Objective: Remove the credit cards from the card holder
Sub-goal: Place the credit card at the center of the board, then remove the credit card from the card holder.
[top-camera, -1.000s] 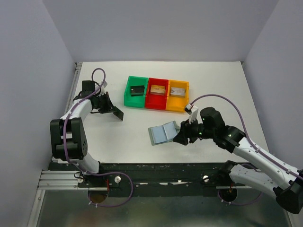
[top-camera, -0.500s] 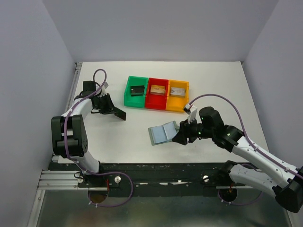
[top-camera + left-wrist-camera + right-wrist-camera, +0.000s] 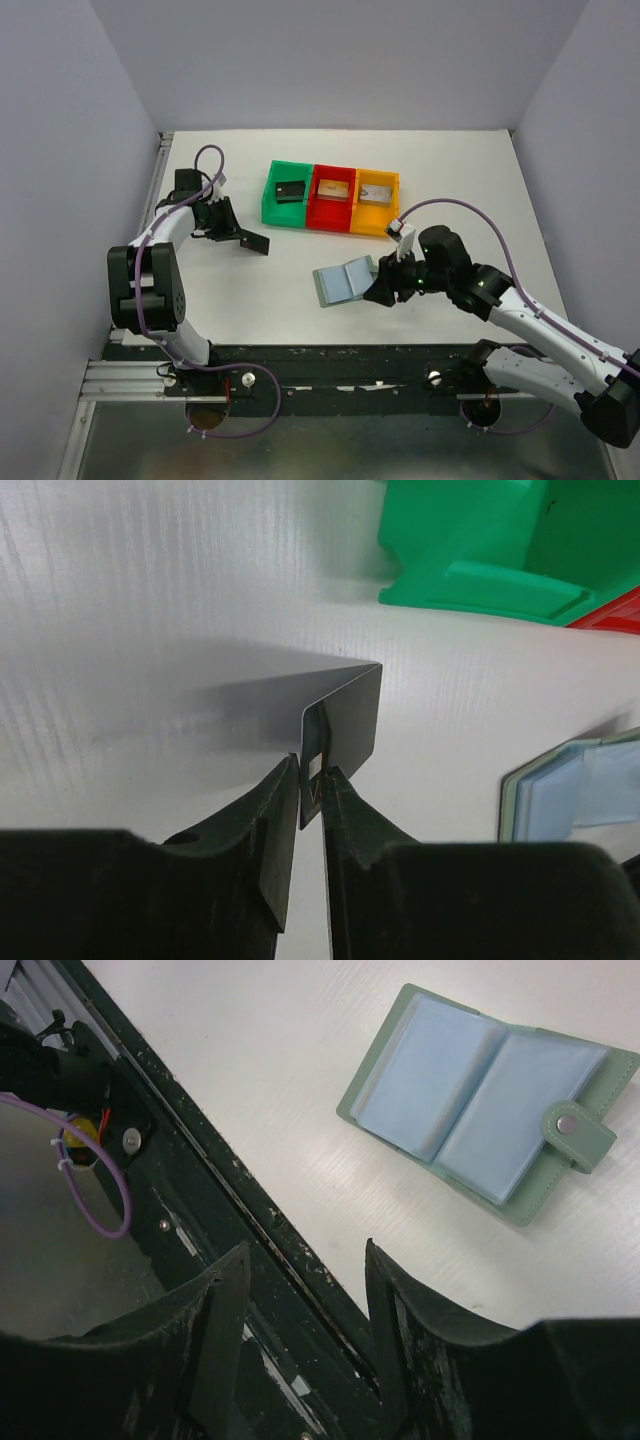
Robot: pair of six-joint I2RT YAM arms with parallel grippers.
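Note:
The card holder [image 3: 345,281] lies open on the table, pale grey-green outside and light blue inside; it also shows in the right wrist view [image 3: 490,1110] and at the edge of the left wrist view [image 3: 570,790]. My left gripper [image 3: 236,236] is starting to let go of a dark credit card [image 3: 254,242], held on edge just above the table left of the green bin [image 3: 340,725]. My right gripper [image 3: 381,291] is open and empty beside the holder's right edge, its jaws over the table. Other cards lie in the bins: a black card [image 3: 291,190] and two golden-tan cards [image 3: 333,187].
A green bin [image 3: 272,196], a red bin [image 3: 314,205] and a yellow bin [image 3: 392,200] stand in a row behind the holder. The green bin [image 3: 480,540] is close ahead of the left gripper. The black front rail [image 3: 250,1220] lies in front of the right gripper.
My left gripper has shifted slightly to the right with the dark card still in it. The right arm and the card holder have hardly moved.

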